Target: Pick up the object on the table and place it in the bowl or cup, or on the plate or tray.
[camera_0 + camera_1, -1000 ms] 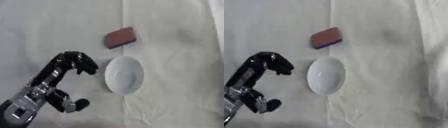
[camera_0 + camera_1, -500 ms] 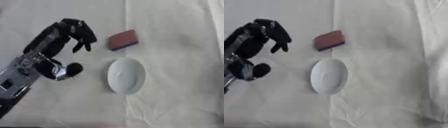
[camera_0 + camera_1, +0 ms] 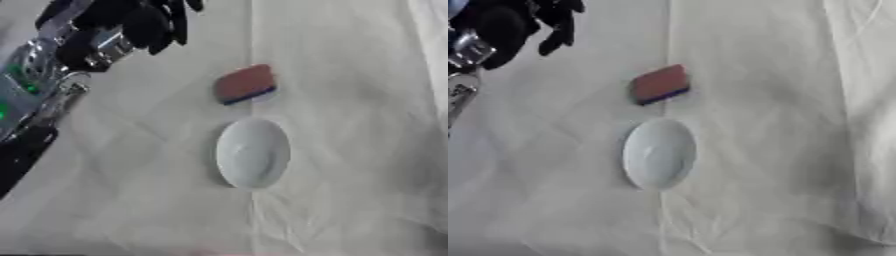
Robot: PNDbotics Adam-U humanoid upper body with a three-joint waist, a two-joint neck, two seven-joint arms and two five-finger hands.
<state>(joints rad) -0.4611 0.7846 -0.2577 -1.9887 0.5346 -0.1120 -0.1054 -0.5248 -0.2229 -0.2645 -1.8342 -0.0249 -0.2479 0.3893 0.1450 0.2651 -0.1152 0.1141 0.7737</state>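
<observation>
A reddish-brown sponge with a blue underside lies on the white cloth, just beyond a small white plate. My left hand hangs at the top left, above and to the left of the sponge and apart from it. Its fingers are loosely curled and point downward with nothing in them. The black and silver forearm runs down the left edge. My right hand does not show in either view.
A wrinkled white cloth covers the whole table, with a fold line running down the middle and raised folds along the right side.
My left hand has risen from the lower left beside the plate to the upper left, now above and left of the sponge. Sponge and plate lie where they were.
</observation>
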